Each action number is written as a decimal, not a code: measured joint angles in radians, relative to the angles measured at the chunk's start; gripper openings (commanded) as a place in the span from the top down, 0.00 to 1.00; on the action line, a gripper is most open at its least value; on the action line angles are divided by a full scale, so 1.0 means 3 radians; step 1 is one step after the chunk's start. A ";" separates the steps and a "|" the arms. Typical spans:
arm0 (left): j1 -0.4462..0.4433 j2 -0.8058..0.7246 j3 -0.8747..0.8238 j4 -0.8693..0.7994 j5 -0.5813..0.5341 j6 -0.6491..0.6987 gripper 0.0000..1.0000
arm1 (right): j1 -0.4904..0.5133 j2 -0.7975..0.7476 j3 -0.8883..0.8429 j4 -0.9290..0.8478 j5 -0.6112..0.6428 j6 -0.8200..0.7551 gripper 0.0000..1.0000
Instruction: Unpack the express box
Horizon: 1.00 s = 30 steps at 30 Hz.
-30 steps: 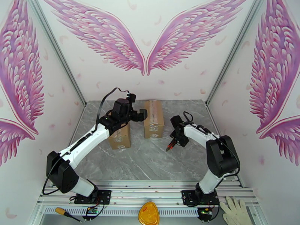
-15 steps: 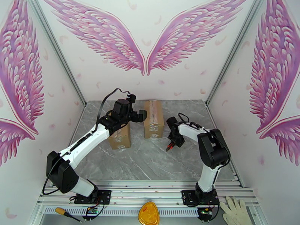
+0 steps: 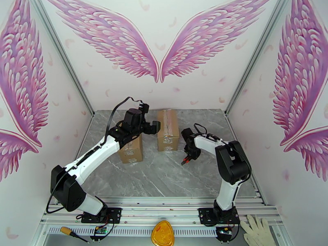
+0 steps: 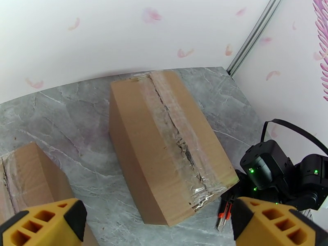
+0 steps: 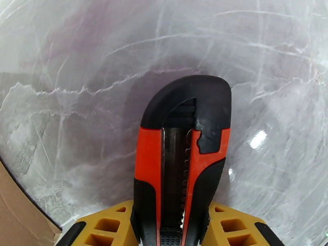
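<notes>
Although its tape seam (image 4: 180, 136) is seen torn, the brown cardboard express box (image 4: 164, 152) on the grey marble desk (image 3: 164, 177) is not yet opened; an orange-and-black utility knife (image 5: 182, 152) is clamped in the right claw (image 5: 180, 230) beside it, the left claw (image 3: 153, 127) spread wide.
</notes>
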 measured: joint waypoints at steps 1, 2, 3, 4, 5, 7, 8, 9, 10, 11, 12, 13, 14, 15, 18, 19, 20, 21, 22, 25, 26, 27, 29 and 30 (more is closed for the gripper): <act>0.0000 0.0000 0.0000 -0.0009 0.0023 0.0009 0.01 | 0.0000 -0.0029 -0.0018 -0.0001 0.0015 -0.0009 0.62; -0.0004 0.0000 0.0000 -0.0013 0.0047 0.0019 0.01 | 0.0000 -0.0074 -0.0034 -0.0001 0.0036 -0.0017 0.62; -0.0005 0.0000 0.0000 -0.0014 0.0086 0.0034 0.02 | 0.0000 -0.0131 -0.0048 -0.0005 0.0056 -0.0024 0.62; -0.0009 0.0001 0.0001 -0.0022 0.0134 0.0057 0.02 | 0.0000 -0.0206 -0.0065 -0.0004 0.0079 -0.0036 0.62; -0.0015 0.0004 0.0001 -0.0024 0.0173 0.0075 0.03 | 0.0000 -0.0284 -0.0080 -0.0005 0.0099 -0.0047 0.62; -0.0045 0.0029 0.0024 -0.0038 0.0285 0.0128 0.03 | 0.0000 -0.0529 -0.0126 -0.0008 0.0154 -0.0095 0.62; -0.0064 0.0051 0.0045 -0.0046 0.0333 0.0164 0.04 | 0.0000 -0.0643 -0.0144 -0.0010 0.0178 -0.0109 0.61; -0.0090 0.0079 0.0070 -0.0047 0.0387 0.0193 0.04 | 0.0000 -0.0783 -0.0163 -0.0017 0.0205 -0.0126 0.61; -0.0123 0.0111 0.0097 -0.0048 0.0440 0.0224 0.05 | 0.0000 -0.0923 -0.0177 -0.0019 0.0230 -0.0150 0.61; -0.0158 0.0142 0.0121 -0.0048 0.0487 0.0258 0.05 | 0.0000 -0.1047 -0.0188 -0.0023 0.0253 -0.0177 0.61; -0.0195 0.0175 0.0144 -0.0047 0.0542 0.0287 0.06 | 0.0000 -0.1180 -0.0195 -0.0031 0.0280 -0.0209 0.61; -0.0238 0.0219 0.0173 -0.0051 0.0599 0.0318 0.06 | 0.0000 -0.1310 -0.0201 -0.0029 0.0299 -0.0245 0.61; -0.0266 0.0252 0.0198 -0.0050 0.0645 0.0338 0.07 | 0.0000 -0.1403 -0.0205 -0.0029 0.0310 -0.0272 0.61; -0.0305 0.0301 0.0234 -0.0051 0.0696 0.0361 0.07 | 0.0000 -0.1503 -0.0206 -0.0032 0.0315 -0.0305 0.61; -0.0420 0.0448 0.0343 -0.0050 0.0827 0.0421 0.09 | 0.0000 -0.1736 -0.0207 -0.0033 0.0324 -0.0406 0.60; -0.0464 0.0501 0.0381 -0.0052 0.0876 0.0445 0.10 | 0.0000 -0.1798 -0.0207 -0.0033 0.0323 -0.0440 0.60; -0.0497 0.0539 0.0412 -0.0052 0.0907 0.0464 0.10 | 0.0000 -0.1850 -0.0207 -0.0034 0.0322 -0.0468 0.60; -0.0547 0.0598 0.0454 -0.0052 0.0952 0.0486 0.11 | 0.0001 -0.1900 -0.0207 -0.0034 0.0319 -0.0490 0.59; -0.0596 0.0656 0.0492 -0.0053 0.0994 0.0504 0.11 | 0.0005 -0.1942 -0.0207 -0.0034 0.0313 -0.0512 0.59; -0.0708 0.0813 0.0595 -0.0051 0.1105 0.0534 0.13 | 0.0041 -0.2031 -0.0207 -0.0034 0.0299 -0.0565 0.59; -0.0736 0.0857 0.0621 -0.0048 0.1146 0.0540 0.13 | 0.0055 -0.2047 -0.0207 -0.0033 0.0296 -0.0579 0.58; -0.0764 0.0907 0.0645 -0.0047 0.1186 0.0542 0.14 | 0.0074 -0.2057 -0.0207 -0.0032 0.0294 -0.0600 0.58; -0.0796 0.1003 0.0703 -0.0046 0.1300 0.0542 0.16 | 0.0113 -0.2063 -0.0207 -0.0029 0.0285 -0.0641 0.58; -0.0806 0.1063 0.0746 -0.0048 0.1363 0.0539 0.16 | 0.0134 -0.2063 -0.0207 -0.0029 0.0278 -0.0651 0.58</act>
